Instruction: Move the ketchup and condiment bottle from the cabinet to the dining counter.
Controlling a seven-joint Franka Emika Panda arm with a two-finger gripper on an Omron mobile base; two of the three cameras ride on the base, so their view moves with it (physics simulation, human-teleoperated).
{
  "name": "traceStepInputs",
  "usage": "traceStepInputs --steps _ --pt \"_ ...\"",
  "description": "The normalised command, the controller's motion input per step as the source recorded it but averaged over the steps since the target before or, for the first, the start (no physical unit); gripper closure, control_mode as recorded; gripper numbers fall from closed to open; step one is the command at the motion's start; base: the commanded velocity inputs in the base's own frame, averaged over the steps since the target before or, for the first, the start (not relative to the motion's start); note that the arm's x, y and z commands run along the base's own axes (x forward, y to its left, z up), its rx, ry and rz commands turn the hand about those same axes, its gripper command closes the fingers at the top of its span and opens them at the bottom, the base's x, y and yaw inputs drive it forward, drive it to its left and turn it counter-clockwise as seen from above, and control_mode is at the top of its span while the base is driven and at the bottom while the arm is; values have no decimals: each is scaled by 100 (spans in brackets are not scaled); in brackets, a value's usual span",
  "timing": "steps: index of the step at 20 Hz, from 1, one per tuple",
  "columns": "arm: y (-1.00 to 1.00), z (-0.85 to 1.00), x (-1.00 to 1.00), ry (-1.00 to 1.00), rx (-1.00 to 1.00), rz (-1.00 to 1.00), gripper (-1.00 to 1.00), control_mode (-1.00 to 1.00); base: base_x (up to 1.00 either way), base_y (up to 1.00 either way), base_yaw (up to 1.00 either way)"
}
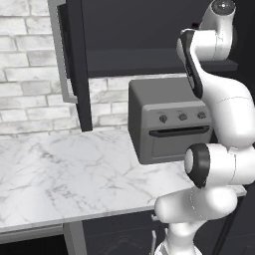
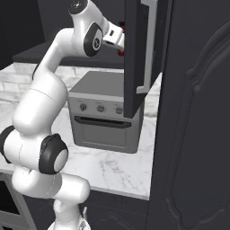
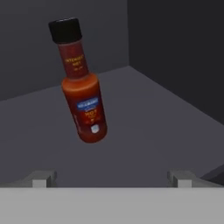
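I see bare shelf floor all around the condiment bottle; cabinet walls close in behind and beside. Below, the toaster oven crowds the worktop.

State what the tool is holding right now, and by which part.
Nothing. The tool is open, its fingertips short of the condiment bottle standing in the cabinet.

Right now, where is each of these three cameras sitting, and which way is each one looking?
Left base view: behind the arm's left, facing the toaster oven and marble counter; arm at right.
Right base view: behind its right, same oven and open cabinet; arm at left.
Hand view: on the hand, facing the condiment bottle in the cabinet; gripper open.
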Motion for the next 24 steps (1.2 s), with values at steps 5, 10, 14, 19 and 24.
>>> traceStepInputs --steps 5,10,14,19,24 --pt "-3 -1 31 -6 0 0 -100 -100 0 0 0" --pt "0 1 30 0 0 0 -100 -100 0 0 0" --pt "0 5 33 2 0 0 -100 -100 0 0 0" --pt "-1 1 25 3 0 0 -100 -100 0 0 0" --pt "0 0 16 1 0 0 -100 -100 0 0 0"
